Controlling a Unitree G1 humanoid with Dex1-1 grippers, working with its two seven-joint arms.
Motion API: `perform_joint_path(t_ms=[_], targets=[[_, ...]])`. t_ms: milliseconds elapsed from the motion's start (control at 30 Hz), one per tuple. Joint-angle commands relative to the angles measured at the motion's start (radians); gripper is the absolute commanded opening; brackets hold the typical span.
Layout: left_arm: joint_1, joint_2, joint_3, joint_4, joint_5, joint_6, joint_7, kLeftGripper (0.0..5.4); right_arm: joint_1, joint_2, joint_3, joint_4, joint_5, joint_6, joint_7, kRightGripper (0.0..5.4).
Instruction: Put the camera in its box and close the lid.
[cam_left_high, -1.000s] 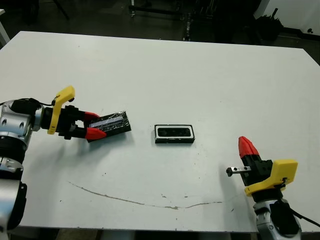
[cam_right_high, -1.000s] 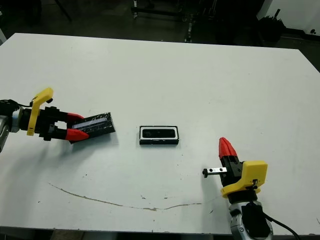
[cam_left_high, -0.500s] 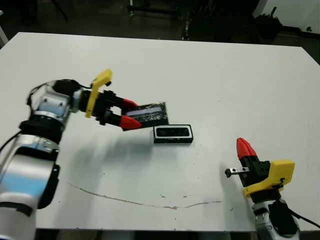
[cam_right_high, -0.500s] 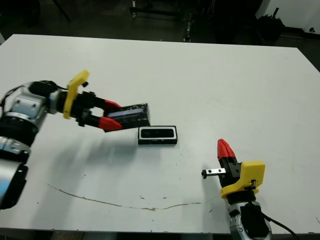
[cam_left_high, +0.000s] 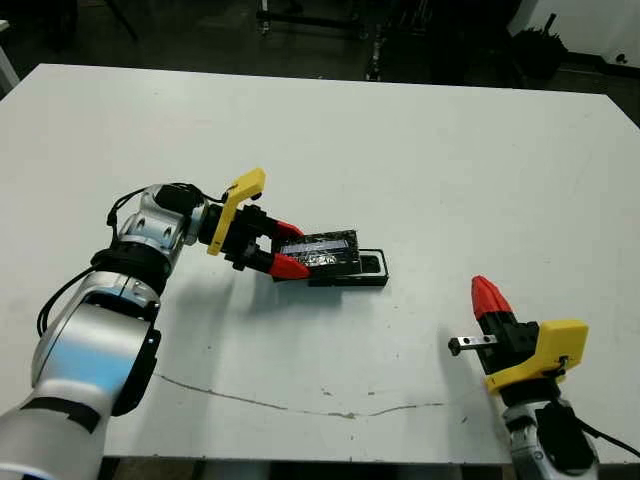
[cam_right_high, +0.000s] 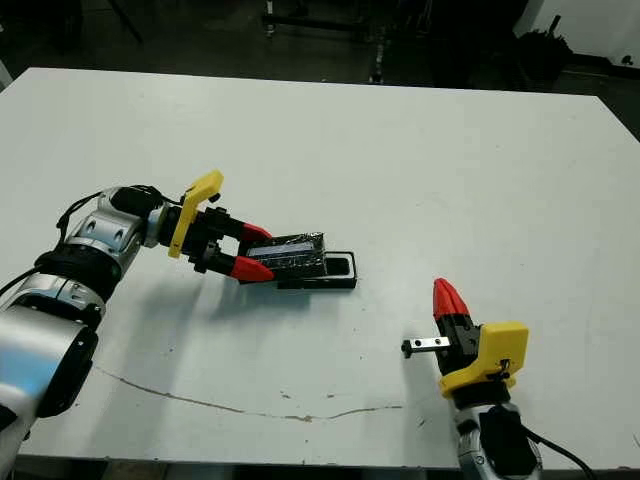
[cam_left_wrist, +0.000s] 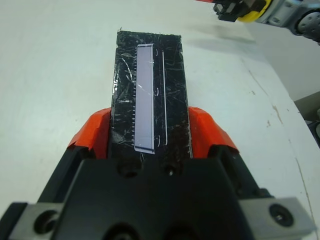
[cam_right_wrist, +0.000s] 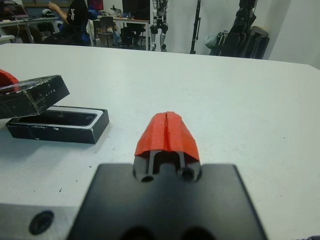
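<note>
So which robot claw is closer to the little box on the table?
The left claw. It holds the lid right over the box, partly covering it. The right claw sits off to the box's right, shut, holding nothing.

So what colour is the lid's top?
Glossy black lid with a pale lilac strip; left wrist view.
</note>
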Motion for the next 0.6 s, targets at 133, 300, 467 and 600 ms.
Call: perform_joint_path(t_ms=[133, 300, 467, 600], targets=[[0.006, 0.011, 0.011, 0.015, 0.015, 0.008, 0.008, 3.15, 0.001, -0.01, -0.002, 0.0, -0.003, 0.015, -0.007, 0.0], [0.002, 0.015, 0.015, 0.005, 0.019, 0.004, 0.015, 3.15, 0.0, -0.014, -0.006, 0.004, -0.003, 0.013, -0.004, 0.0], [-0.003, 0.026, 0.036, -0.001, 0.006, 0.009, 0.018, 3.15, -0.001, -0.013, -0.009, 0.016, 0.005, 0.0, 0.003, 0.0], [-0.007, 0.032, 0.062, -0.001, -0.006, 0.023, 0.025, 3.15, 0.001, -0.015, -0.008, 0.008, -0.002, 0.013, -0.003, 0.0]])
